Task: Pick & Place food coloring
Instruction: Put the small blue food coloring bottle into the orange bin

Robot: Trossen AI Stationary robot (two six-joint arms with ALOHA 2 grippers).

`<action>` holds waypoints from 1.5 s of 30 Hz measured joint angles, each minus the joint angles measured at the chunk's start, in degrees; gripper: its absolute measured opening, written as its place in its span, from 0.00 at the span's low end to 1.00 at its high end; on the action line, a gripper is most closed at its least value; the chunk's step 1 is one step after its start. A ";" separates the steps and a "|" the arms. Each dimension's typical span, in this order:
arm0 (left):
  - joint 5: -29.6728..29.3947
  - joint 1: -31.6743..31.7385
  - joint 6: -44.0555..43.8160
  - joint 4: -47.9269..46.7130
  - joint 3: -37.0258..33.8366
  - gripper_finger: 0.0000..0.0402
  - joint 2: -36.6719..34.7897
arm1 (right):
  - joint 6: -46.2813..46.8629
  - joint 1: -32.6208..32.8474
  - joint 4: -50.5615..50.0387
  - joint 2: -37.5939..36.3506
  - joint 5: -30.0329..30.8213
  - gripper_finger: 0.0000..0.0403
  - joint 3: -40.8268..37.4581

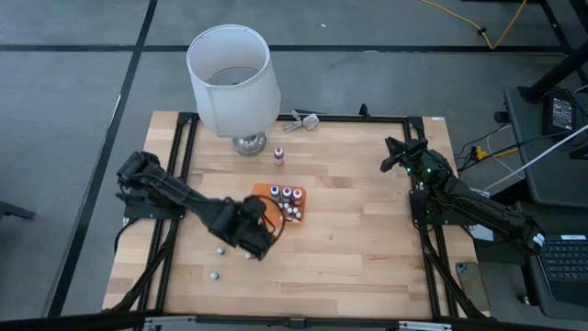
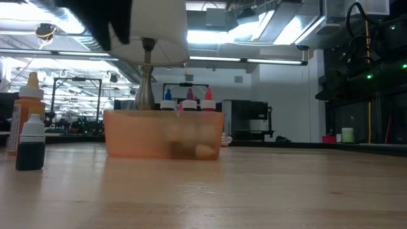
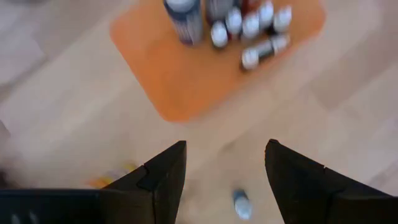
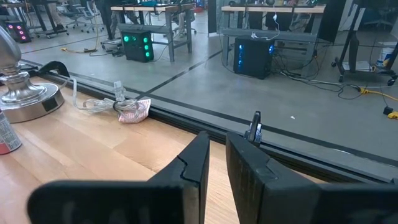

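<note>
The orange tray (image 1: 266,193) lies mid-table and holds several tiny white-capped food coloring bottles (image 1: 288,197); in the left wrist view most of them (image 3: 242,22) stand and one (image 3: 264,51) lies on its side. Loose bottles rest on the wood nearer the front edge (image 1: 220,248) (image 1: 213,274). My left gripper (image 1: 260,246) (image 3: 225,146) hovers open just in front of the tray. A small bottle (image 3: 241,203) sits on the table between its fingers, untouched. My right gripper (image 1: 390,156) (image 4: 217,140) waits shut near the table's far right corner.
A big white-shaded lamp (image 1: 232,78) stands on a metal base (image 1: 248,143) at the far edge, with one reddish bottle (image 1: 278,154) beside it. A crumpled wrapper (image 4: 134,109) lies at the far rim. In the low view, a dark bottle (image 2: 30,143) and an orange one (image 2: 28,105) stand left of the tray (image 2: 164,133).
</note>
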 joint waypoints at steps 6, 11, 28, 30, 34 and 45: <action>5.69 -3.31 -0.12 -0.01 0.30 0.52 5.03 | 0.00 0.02 -0.01 -0.01 0.00 0.14 0.00; 8.05 -5.74 1.91 1.07 0.29 0.52 9.18 | 0.00 0.00 -0.01 0.00 0.00 0.14 0.00; 10.22 -8.14 4.45 4.93 0.29 0.52 17.70 | 0.00 0.01 0.00 0.02 0.00 0.14 0.00; 10.99 -8.18 5.12 5.04 0.03 0.52 18.39 | 0.00 0.02 0.00 0.01 0.00 0.14 0.00; 12.24 -8.11 6.20 5.45 -0.04 0.52 19.40 | 0.00 0.00 0.02 -0.01 0.00 0.14 0.00; 12.96 -7.74 6.91 6.18 -0.04 0.48 19.55 | 0.00 0.02 0.00 0.00 0.02 0.14 0.00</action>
